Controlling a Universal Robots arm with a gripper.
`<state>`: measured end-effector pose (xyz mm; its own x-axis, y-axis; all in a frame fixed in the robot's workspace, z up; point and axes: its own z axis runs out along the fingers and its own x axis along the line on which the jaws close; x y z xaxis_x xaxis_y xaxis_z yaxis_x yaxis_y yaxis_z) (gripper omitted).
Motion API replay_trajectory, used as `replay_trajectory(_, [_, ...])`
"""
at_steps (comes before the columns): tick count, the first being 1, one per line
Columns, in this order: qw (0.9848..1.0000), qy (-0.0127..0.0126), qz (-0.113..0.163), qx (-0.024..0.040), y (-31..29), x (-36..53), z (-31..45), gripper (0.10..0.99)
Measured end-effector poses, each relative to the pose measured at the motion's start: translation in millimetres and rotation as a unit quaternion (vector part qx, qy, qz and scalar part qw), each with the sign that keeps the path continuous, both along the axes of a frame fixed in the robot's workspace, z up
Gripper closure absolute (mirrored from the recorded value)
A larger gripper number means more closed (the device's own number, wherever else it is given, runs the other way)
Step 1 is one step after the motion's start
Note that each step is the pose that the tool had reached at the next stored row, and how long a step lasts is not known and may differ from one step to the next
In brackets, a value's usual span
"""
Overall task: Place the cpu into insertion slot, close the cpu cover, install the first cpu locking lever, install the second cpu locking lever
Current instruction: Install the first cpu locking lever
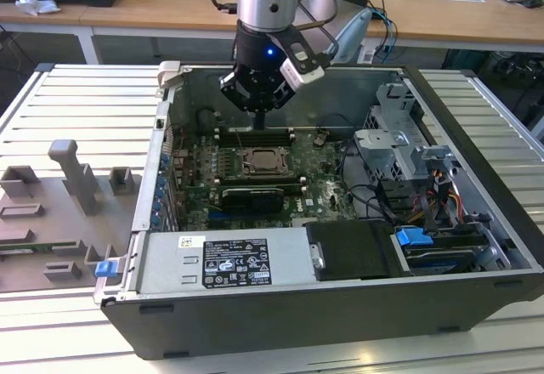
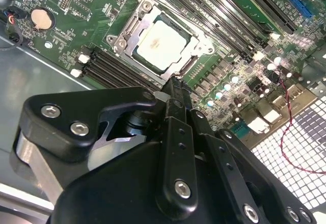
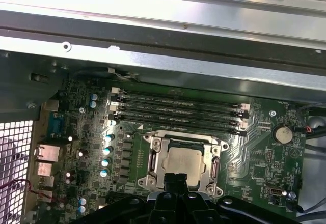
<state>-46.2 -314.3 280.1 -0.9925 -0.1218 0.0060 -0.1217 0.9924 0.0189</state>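
Observation:
The cpu [image 2: 162,43] [image 3: 186,163], a pale silver square, lies flat in the insertion slot [image 1: 263,162] on the green board inside the open computer case. The cpu cover [image 2: 127,30] [image 3: 153,159], a silvery frame, lies down around the chip in both wrist views. My gripper [image 1: 257,121] [image 2: 175,87] [image 3: 175,179] hangs a little above the socket's edge on the side of the memory slots. Its black fingers are pressed together with nothing between them. I cannot make out how the locking levers stand.
Long black memory sticks [image 3: 175,109] run beside the socket. The case's metal wall [image 3: 163,46] rises just behind them. A drive cage with cables [image 1: 408,178] fills the exterior view's right, and a power supply [image 1: 225,259] sits at the front. Grey fixtures [image 1: 72,183] stand outside the case.

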Motion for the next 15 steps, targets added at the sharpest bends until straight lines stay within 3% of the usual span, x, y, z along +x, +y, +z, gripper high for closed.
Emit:
replay_trajectory(11, [1.0, 0.0, 0.0, 0.0, 0.0, -2.1, -0.9, 0.98])
replay_trajectory(15, [1.0, -0.0016, 0.0, 0.0, 0.0, -4.8, -1.6, 0.98])
